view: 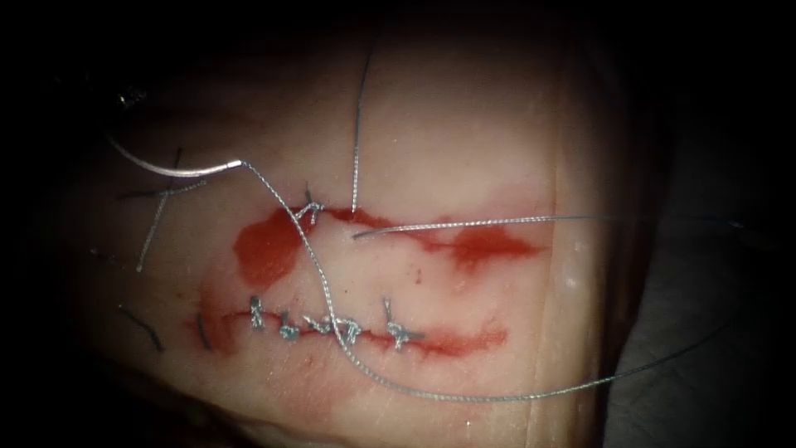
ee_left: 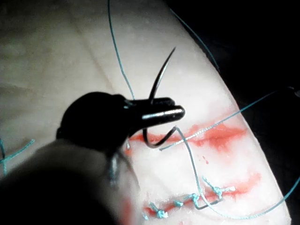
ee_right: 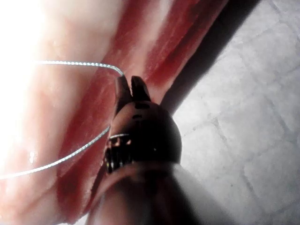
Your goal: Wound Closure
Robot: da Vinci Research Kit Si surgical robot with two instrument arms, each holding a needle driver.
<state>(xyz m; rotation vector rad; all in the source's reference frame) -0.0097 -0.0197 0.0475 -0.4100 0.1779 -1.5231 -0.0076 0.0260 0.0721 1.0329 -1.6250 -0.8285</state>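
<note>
The left gripper (ee_left: 164, 112) is clamped on the curved needle (ee_left: 159, 82) around the middle of its curve; in the left wrist view the sharp tip rises clear above the jaws while the swaged end curls beneath them, free of the tissue (ee_left: 61, 51). In the endoscope view the needle (view: 170, 168) lies above the tissue's (view: 464, 124) upper left part, to the left of the cuts, with none of it buried. The thread (view: 319, 274) leaves the needle's end, runs down across the upper cut (view: 414, 236) and the stitched lower cut (view: 332, 326), then sweeps in a wide loop out to the right and past the tissue edge. Red fluid (view: 265, 249) pools along both cuts. Cut ends of thread (view: 162, 207) lie on the tissue at the left. In the right wrist view the right gripper (ee_right: 131, 89) sits beside the tissue's edge over the surface (ee_right: 262, 117), its jaws nearly together with a narrow gap; the thread (ee_right: 79, 63) reaches their tips, though whether they pinch it I cannot tell.
</note>
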